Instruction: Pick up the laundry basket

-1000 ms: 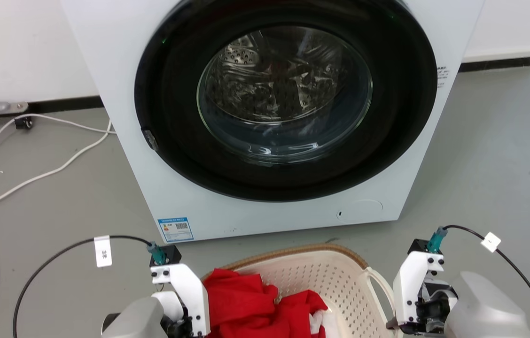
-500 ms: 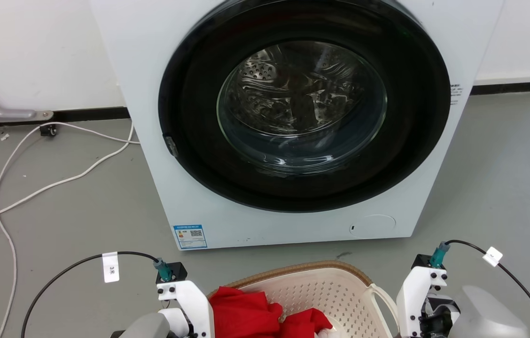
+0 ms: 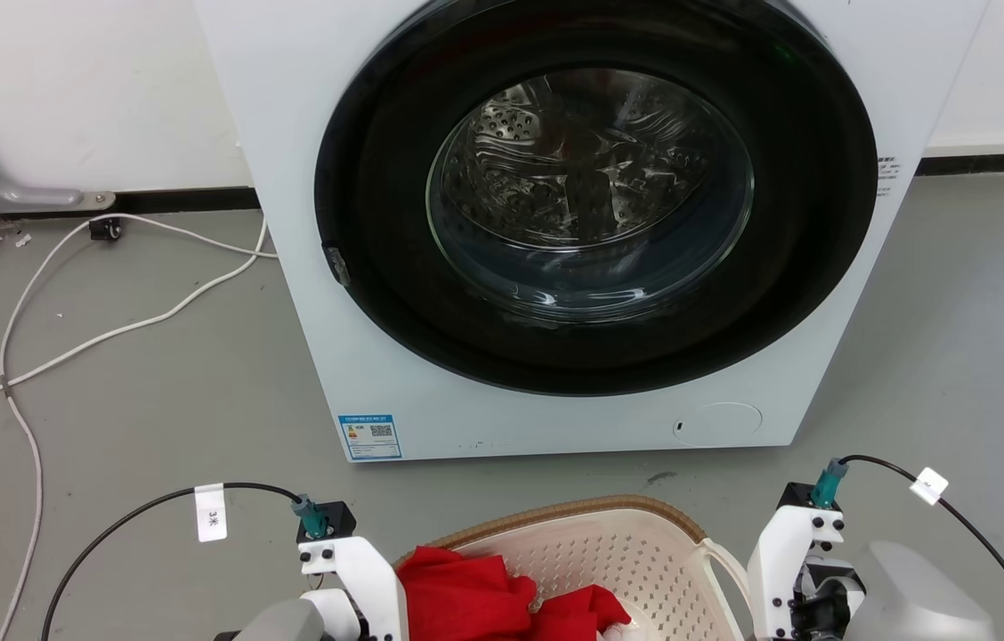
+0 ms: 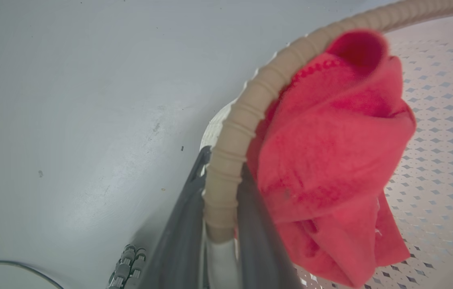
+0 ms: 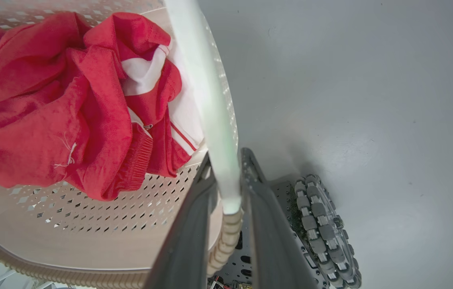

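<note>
Writing is scarce. A blue sticker (image 3: 369,435) with a QR code and fine print too small to read sits at the 7 o'clock corner of the washing machine (image 3: 555,223) front. A few lines of tiny print at its 3 o'clock edge are also unreadable. A white tag (image 3: 211,513) on the black cable to the left wrist reads "3米". The matching tag (image 3: 927,485) on the right wrist's cable shows no legible mark.

The laundry basket (image 3: 555,512) lies at 6 o'clock in the head view, just in front of the machine and between the two wrists. A red garment (image 3: 466,596) is heaped at its 9 o'clock side.

In the left wrist view, the left gripper (image 4: 225,160) has its jaws nearly together. They pinch the brown ribbed rim (image 4: 250,104), with one dark finger outside the basket and one inside against the red cloth.

In the right wrist view, the right gripper (image 5: 226,156) is drawn in just as narrowly. It clamps the white loop handle (image 5: 206,80) where the handle meets the rim, and both fingers touch it. At 4 o'clock of those fingers an omni wheel (image 5: 323,228) rests on the grey floor (image 5: 371,100).

Whether the basket is off the floor cannot be told.
</note>
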You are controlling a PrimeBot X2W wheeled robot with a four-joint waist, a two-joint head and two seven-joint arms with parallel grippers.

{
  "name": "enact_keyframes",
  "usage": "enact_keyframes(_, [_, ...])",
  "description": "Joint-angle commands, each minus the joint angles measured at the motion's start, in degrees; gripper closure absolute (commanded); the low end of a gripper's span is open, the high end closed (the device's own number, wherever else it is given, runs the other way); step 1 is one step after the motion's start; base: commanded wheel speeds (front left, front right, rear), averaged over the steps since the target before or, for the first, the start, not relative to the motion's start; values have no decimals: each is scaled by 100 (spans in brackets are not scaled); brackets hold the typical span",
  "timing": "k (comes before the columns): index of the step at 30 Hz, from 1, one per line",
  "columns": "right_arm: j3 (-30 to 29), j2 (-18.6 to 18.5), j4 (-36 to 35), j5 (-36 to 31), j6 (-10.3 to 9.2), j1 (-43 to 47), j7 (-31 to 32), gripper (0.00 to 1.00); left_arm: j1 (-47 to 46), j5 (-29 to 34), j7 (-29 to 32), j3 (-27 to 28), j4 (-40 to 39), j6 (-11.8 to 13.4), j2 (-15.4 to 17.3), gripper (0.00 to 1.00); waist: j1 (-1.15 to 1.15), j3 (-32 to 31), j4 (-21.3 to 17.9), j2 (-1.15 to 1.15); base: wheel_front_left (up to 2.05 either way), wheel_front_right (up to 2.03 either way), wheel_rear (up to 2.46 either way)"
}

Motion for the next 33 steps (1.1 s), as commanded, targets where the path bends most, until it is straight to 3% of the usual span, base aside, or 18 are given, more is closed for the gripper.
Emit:
enact_keyframes(1, [-40,79,-29,19,-4,-119,-38,100,-33,-23,-41,-19,-21,9,-54,100,0,8,0,-1,0,0,0])
enact_keyframes(33, [-163,188,-31,8,-2,-91,-64,100,-199,-146,1,-166,-28,-1,-61,100,0,95,9,-1,0,0,0])
